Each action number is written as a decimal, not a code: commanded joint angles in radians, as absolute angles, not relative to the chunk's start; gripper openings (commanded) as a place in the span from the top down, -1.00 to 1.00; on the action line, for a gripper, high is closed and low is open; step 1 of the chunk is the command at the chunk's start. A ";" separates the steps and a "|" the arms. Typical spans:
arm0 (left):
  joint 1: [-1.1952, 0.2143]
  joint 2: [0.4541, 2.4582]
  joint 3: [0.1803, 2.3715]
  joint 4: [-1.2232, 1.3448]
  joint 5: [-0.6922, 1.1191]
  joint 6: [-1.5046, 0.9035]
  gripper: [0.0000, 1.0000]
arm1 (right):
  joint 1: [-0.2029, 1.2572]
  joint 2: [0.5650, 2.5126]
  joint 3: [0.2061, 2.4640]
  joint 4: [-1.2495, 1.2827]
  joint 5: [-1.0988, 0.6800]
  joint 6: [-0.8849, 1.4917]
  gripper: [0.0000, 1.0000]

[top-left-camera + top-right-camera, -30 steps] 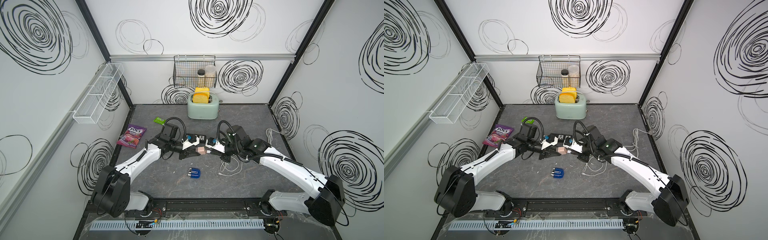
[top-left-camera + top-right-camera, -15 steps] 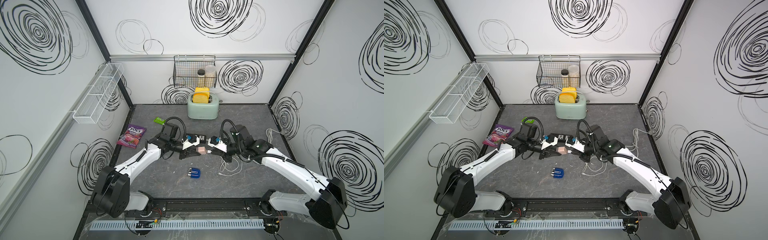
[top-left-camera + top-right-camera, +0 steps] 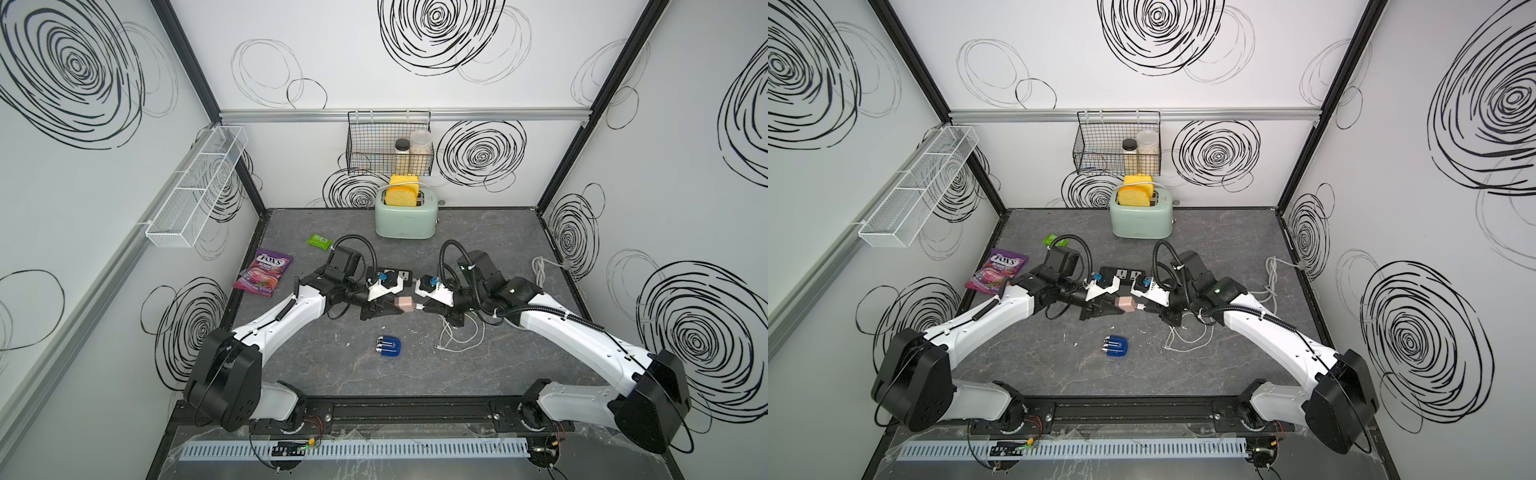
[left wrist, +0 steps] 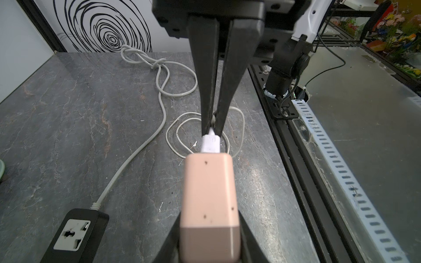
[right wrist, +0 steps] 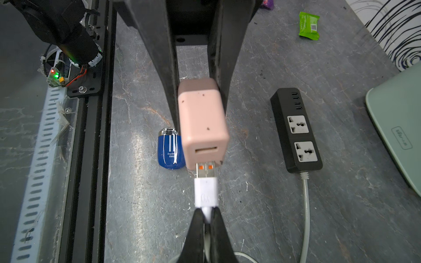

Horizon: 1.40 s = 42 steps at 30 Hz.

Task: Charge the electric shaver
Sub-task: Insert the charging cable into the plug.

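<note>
A: Over the middle of the table (image 3: pixel 478 374), the left gripper (image 3: pixel 390 307) is clamped on the pink adapter (image 5: pixel 202 118). The right gripper (image 4: pixel 211 127) is pinched tight on the white cable (image 5: pixel 207 213) right behind the USB plug (image 5: pixel 206 186). The metal tip is up against the adapter's face, but in the right wrist view it looks a bit off the open port. Can't tell if it's started in at all.

B: I'd line it up on the port first, get plug and adapter on one straight line, then push slow. Gripping the cord rather than the plug body means it could bend or slip, so no shoving. The left side just has to hold firm.

A: Room-wise?

B: Decent. The shaver (image 3: pixel 388 345) lies flat on the table, untouched, nearer the robot's base than the grippers, so don't sink toward it. The power strip (image 5: pixel 296 129) sits just beyond them, the cable's loose loops lie under the right arm, and the black rail (image 5: pixel 95 159) marks the front edge. There's bare table either side of the shaver.
</note>
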<state>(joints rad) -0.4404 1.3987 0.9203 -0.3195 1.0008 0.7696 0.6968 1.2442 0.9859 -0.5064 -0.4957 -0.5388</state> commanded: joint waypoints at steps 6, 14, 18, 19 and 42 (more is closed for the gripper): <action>-0.511 1.398 0.958 -0.234 1.131 0.789 1.00 | 0.733 1.239 1.005 -0.315 -0.615 -0.539 1.00; -0.529 1.401 0.972 -0.218 1.141 0.780 1.00 | 0.765 1.264 0.978 -0.260 -0.633 -0.540 1.00; -0.548 1.417 0.987 -0.267 1.126 0.819 1.00 | 0.766 1.267 0.985 -0.229 -0.628 -0.548 1.00; -0.552 1.420 0.992 -0.274 1.128 0.828 1.00 | 0.766 1.274 0.991 -0.229 -0.632 -0.553 1.00; -0.385 1.395 0.848 0.162 0.971 0.429 1.00 | 0.644 0.974 0.764 0.067 -0.531 0.094 -0.46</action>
<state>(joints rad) -0.4011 1.3930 0.8482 -0.0025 0.9691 0.5343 0.6250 1.0363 0.8181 -0.1429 -0.5274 -0.1425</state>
